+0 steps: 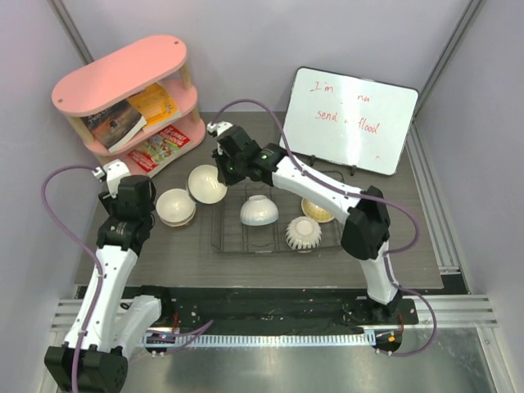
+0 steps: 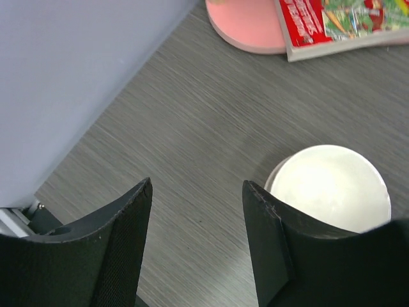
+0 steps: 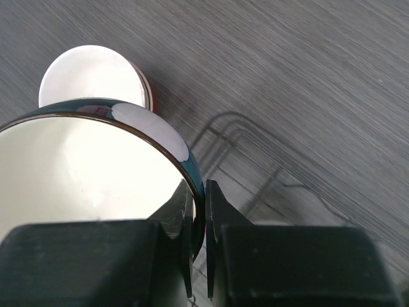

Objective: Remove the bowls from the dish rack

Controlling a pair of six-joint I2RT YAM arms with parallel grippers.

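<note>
1. Dark wood-grain table (image 1: 426, 246) boxed in by pale walls, with the black wire dish rack (image 1: 246, 246) sitting mid-table.
2. We've got the right tool (image 3: 199, 192) clenched on the rim of the blue-rimmed bowl (image 1: 205, 184). It's holding the bowl just off the rack's far-left corner, outside the wires.
3. The left tool (image 2: 197, 185) is released, fingers apart with nothing between them, hovering over bare table left of the rack.
4. Just left of the rack there's a pale bowl (image 1: 175, 205) already parked on the table, with some red showing under it. That's a second bowl.
5. Inside the rack there's an upturned white bowl (image 1: 259, 210), a ribbed bowl (image 1: 304, 233) and a yellow bowl (image 1: 318, 211) toward the right end.
6. So we reckon we're mid put-down. Next move calls for lowering the bowl flat onto the table left of the rack, missing the pale bowl. Then it lets go and heads for the three in the rack.
</note>
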